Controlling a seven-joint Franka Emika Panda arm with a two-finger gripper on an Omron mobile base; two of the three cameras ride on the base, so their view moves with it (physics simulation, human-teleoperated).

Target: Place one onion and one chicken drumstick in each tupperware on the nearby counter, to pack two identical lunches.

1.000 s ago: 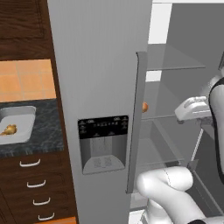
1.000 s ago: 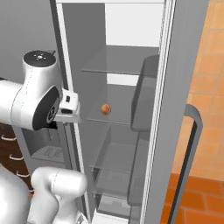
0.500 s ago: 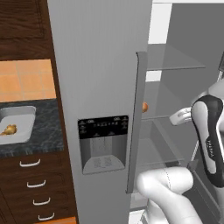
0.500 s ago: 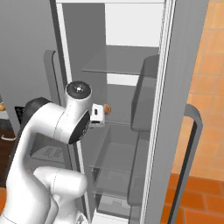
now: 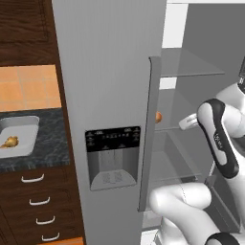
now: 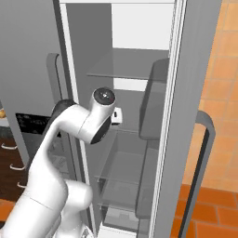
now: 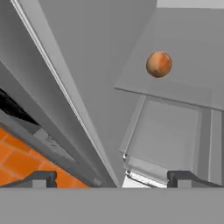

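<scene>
Left base view: the arm reaches into the open fridge (image 5: 110, 72), wrist at 3 o'clock. One onion (image 5: 158, 117) peeks out on a glass shelf (image 5: 191, 67) level just past the door handle (image 5: 147, 134). At 9 o'clock a tupperware (image 5: 28, 125) sits on the counter (image 5: 48, 153) with a chicken drumstick (image 5: 8, 142) inside.

Right base view: elbow and forearm crowd the fridge opening, hiding the hand; the wrist block sits at centre, beside the door bins (image 6: 149, 102).

Hand view: the onion (image 7: 159, 64) sits at 1 o'clock on the shelf (image 7: 183, 83), well ahead of the gripper (image 7: 111, 178). Fingertips (image 7: 41, 178) stand wide apart, nothing between them: released.

Risk: the onion is round on smooth glass, so a finger arriving off-centre could nudge it rolling back or off the edge. The door frame lies close on the hand's left, and a wide swing could clip it.

Change: half a second ago the forearm sat further out with the onion visible beside it from the right; now the arm has folded deeper in and covers it there. The onion itself has not moved.
</scene>
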